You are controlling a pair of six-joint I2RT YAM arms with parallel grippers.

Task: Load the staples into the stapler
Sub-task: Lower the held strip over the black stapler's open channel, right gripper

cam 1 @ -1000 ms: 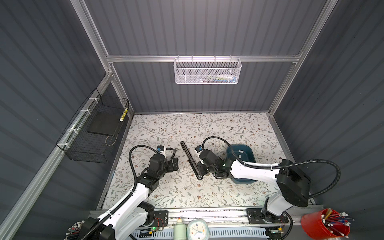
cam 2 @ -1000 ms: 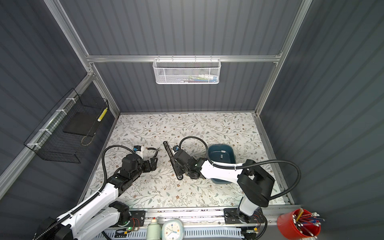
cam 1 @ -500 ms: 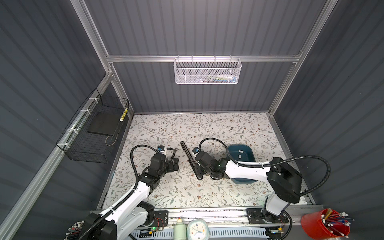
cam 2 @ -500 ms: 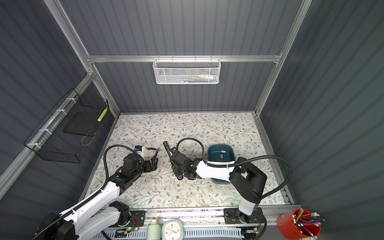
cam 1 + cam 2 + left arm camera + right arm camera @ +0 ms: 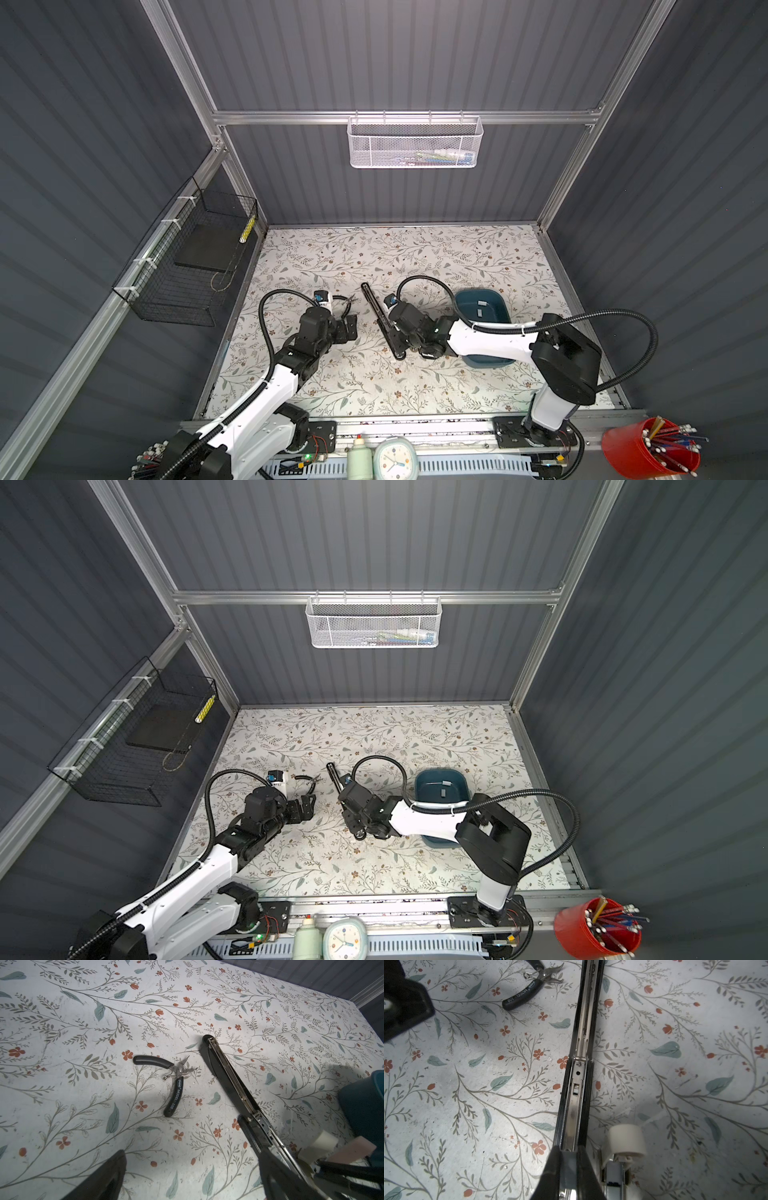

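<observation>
A black stapler (image 5: 380,318) (image 5: 343,796) lies opened flat on the floral table, its metal channel (image 5: 576,1093) facing up. My right gripper (image 5: 569,1152) (image 5: 395,344) is shut on a flat grey strip of staples (image 5: 568,1164), held over the near end of that channel. More staples (image 5: 481,304) (image 5: 443,784) lie as small grey strips in the blue tub (image 5: 500,301). My left gripper (image 5: 191,1184) (image 5: 351,328) (image 5: 308,808) stands open and empty just left of the stapler (image 5: 228,1076), low over the table.
Small black-handled pliers (image 5: 347,300) (image 5: 175,1076) (image 5: 527,989) lie between the left gripper and the stapler's far end. The blue tub (image 5: 462,780) (image 5: 363,1109) sits right of the stapler, partly under the right forearm. Wire baskets hang on the left and back walls.
The right arm's elbow has swung left and its gripper has edged slightly left along the stapler. The left arm has stayed where it was.
</observation>
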